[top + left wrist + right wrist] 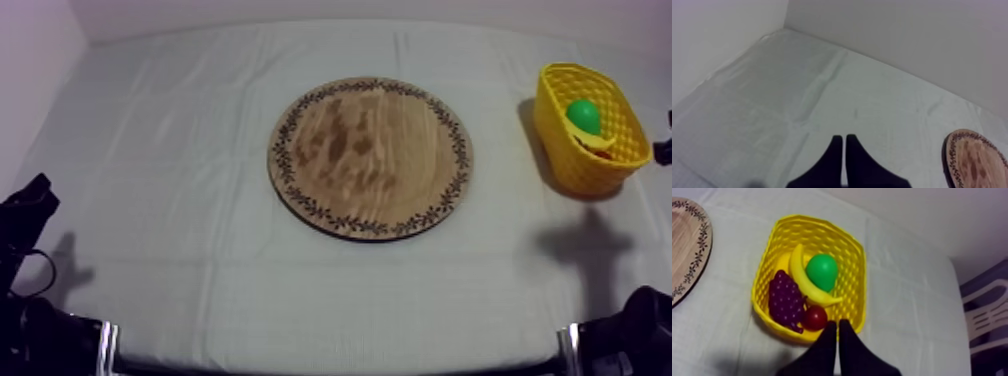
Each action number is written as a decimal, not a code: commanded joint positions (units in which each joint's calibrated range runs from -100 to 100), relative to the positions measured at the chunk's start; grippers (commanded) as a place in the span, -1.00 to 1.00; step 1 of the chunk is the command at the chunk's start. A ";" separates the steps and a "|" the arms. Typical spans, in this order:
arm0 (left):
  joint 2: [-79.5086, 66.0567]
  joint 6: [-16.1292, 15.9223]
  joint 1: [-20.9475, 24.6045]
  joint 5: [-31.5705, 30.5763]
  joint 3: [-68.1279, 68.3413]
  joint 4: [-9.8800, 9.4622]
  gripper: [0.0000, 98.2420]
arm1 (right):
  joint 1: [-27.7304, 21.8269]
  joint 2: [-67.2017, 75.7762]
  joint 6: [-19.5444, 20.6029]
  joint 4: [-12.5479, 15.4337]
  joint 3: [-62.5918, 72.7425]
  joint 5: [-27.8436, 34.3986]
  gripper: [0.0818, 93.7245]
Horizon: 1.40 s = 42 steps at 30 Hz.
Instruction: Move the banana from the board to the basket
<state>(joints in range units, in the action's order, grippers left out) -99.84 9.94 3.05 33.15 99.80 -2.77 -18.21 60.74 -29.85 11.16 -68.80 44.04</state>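
Banana (pixel 803 278) already in yellow basket (pixel 779 225), 3 o'clock of wooden board (pixel 370 155). It sits at 11 o'clock from my R end effector (pixel 838 325), long axis ~11-to-5. R fingers together, empty. L end effector (pixel 844 140) same, well apart. Pick looks done imo.

Left gripper (pixel 843 140): two matte black fingers (pixel 833 162), each broad at the base and narrowing to a blunt tip. The faces are smooth and uniformly dark, and a thin pale seam runs between them.

Right gripper (pixel 837 324): the same pattern, two black fingers (pixel 822 355) with a matching taper and a narrow seam between them.

Left arm (pixel 28 215), seen from above: a black housing with an angular, irregular outline. Its lower section is a rounded black mass adjoined by a pale silvery strip (pixel 107 345).

Right arm (pixel 640 325): a rounded black body with a like silvery strip (pixel 572 345) on its inner side.
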 commanded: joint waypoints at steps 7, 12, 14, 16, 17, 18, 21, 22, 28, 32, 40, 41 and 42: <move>0.02 0.00 0.02 -0.01 -0.02 0.01 -1.00 | 2.65 17.26 -10.96 13.59 -19.41 -13.51 -0.99; 0.02 0.02 0.02 -0.01 -0.02 0.01 -1.00 | 3.25 24.14 -5.17 15.94 -24.50 -13.57 -0.99; 0.02 0.01 0.02 -0.01 -0.02 0.01 -1.00 | 3.72 27.32 -1.57 14.50 -24.82 -10.50 -0.99; 0.02 0.00 0.02 -0.01 -0.02 0.01 -1.00 | 4.70 30.30 1.57 13.05 -24.86 -7.62 -0.99; 0.02 0.00 0.02 -0.01 -0.02 0.01 -1.00 | 5.33 31.69 2.91 12.29 -24.83 -6.26 -0.99; 0.02 0.00 0.02 -0.01 -0.02 0.01 -1.00 | 5.98 32.69 4.07 11.47 -24.84 -4.98 -0.99; 0.02 0.00 0.02 -0.01 -0.02 0.01 -1.00 | 7.37 34.22 6.85 8.80 -24.85 -2.11 -0.99; 0.02 0.00 0.02 -0.01 -0.02 0.01 -1.00 | 7.70 34.46 8.16 7.76 -24.99 -1.72 -0.99; 0.02 -0.01 0.02 -0.01 -0.02 0.16 -1.00 | 11.73 34.95 10.35 -3.82 -28.64 -3.91 -0.98; 0.02 0.04 0.02 -0.01 -0.02 0.23 -1.00 | 13.14 35.00 6.48 -8.08 -30.24 -7.14 -0.99; 0.02 -0.03 0.02 -0.01 -0.02 0.25 -1.00 | 13.86 35.02 15.71 -9.44 -30.72 -7.41 -0.99; 0.02 -0.04 0.02 -0.01 -0.02 0.25 -1.00 | 13.88 35.02 16.39 -9.46 -30.73 -7.41 -0.99; 0.02 -0.04 0.02 -0.01 -0.02 0.25 -1.00 | 13.89 35.02 16.83 -9.48 -30.74 -7.42 -0.99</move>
<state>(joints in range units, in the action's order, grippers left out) -99.84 9.90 3.05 33.15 99.80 -2.49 -4.34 95.71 -15.28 1.83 -99.50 36.69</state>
